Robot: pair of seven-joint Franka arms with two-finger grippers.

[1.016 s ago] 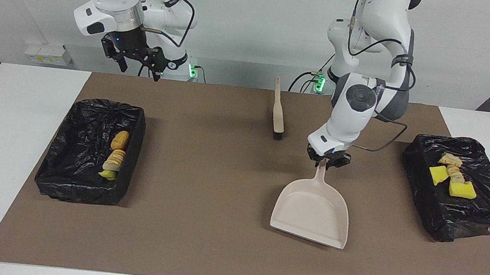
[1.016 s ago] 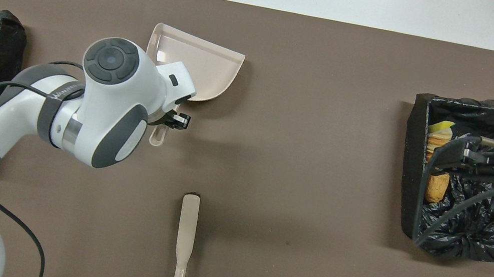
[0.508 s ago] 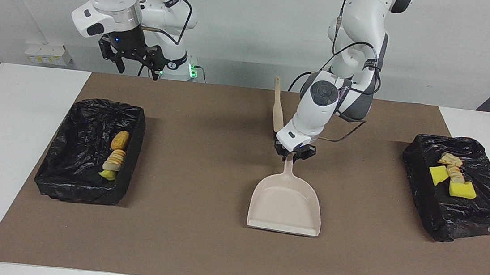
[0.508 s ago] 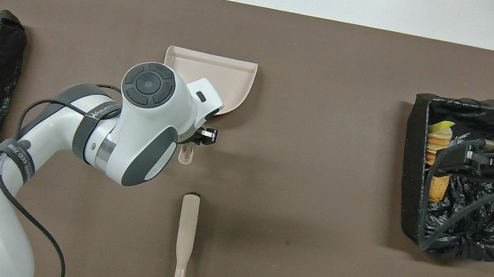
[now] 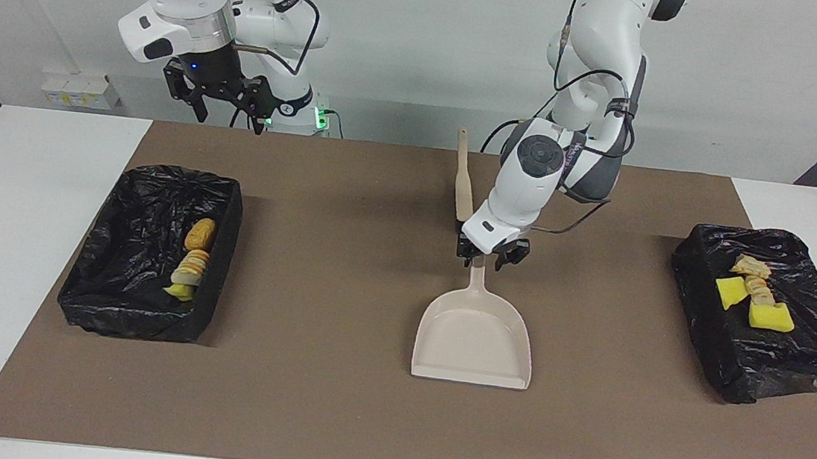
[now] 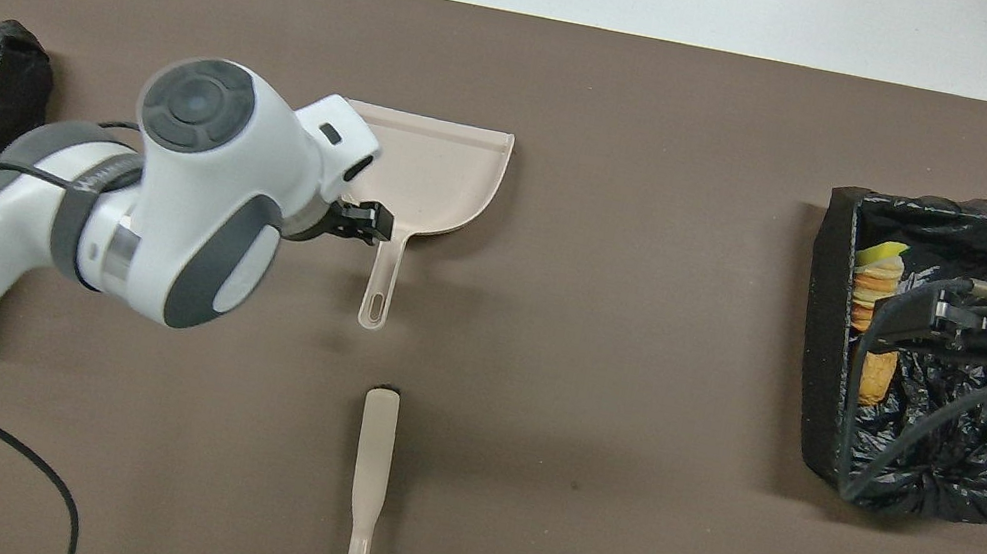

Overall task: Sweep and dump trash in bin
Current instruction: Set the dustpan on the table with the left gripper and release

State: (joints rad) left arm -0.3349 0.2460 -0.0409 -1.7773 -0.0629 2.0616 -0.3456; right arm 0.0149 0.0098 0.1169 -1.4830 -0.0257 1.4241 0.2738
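**A:** Start at nine o'clock in the facing view. What's there?

**B:** A rectangular bin (image 5: 228,193) lined with crinkled, glossy black plastic sits on the matte brown mat (image 5: 324,409) that covers the white surface (image 5: 18,237). Part of the trash lies in it. There is a rounded orange-brown lump (image 5: 200,234), a ridged tan foam stack (image 5: 190,265) and a small yellow scrap (image 5: 180,291).

**A:** And above it?

**B:** At ten o'clock the right end effector (image 5: 231,113) hangs high on its waiting arm, black fingers apart, gripping nothing.

**A:** The middle?

**B:** At twelve o'clock a slim beige brush (image 5: 464,182) lies flat. It has a long smooth handle and dark bristles at the end away from the robots. Just toward six o'clock from it lies the smooth beige plastic dustpan (image 5: 474,341), a shallow scoop with raised side walls. Its narrow handle points to twelve o'clock and its wide mouth to six.

**A:** Is it held?

**B:** No. The left end effector (image 5: 492,256) is raised beside the handle's pan end. Its fingers are spread apart and not clamped on it. The pan rests flat on the mat.

**A:** And three o'clock?

**B:** A second black-lined bin (image 5: 799,372), its plastic rumpled, holds the rest of the trash. There are two blocky yellow sponge pieces (image 5: 769,317) and pale tan foam lumps (image 5: 750,266).
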